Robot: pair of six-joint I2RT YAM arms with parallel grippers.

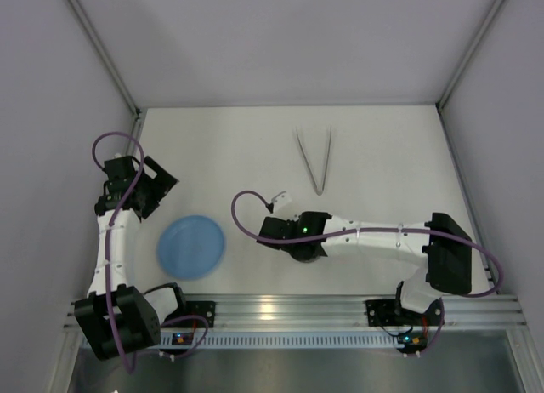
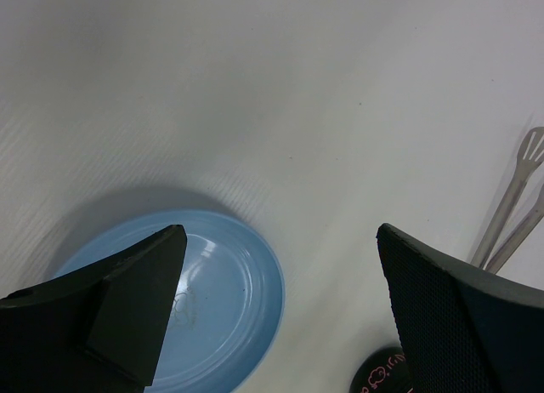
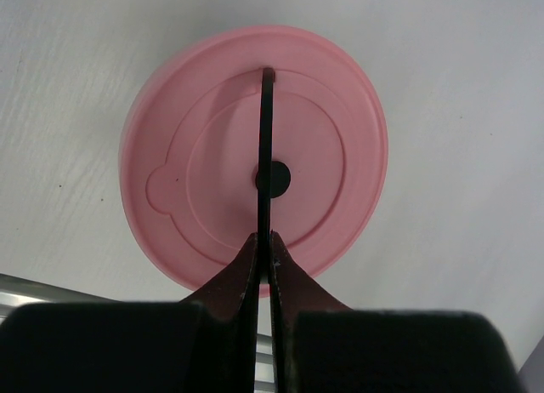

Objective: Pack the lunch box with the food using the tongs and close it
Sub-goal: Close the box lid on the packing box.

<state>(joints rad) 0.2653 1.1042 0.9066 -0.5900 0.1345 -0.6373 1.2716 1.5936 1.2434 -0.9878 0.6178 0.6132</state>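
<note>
White table [image 1: 212,146], tongs [image 1: 317,182], grey walls [image 1: 280,36]

The white surface [image 1: 382,155] carries a blue plate [image 1: 191,247] at its front left. The silver tongs [image 1: 314,159] lie well apart toward the back, joined end nearer. A pink lid [image 3: 323,95] lies flat near the front edge.
</note>
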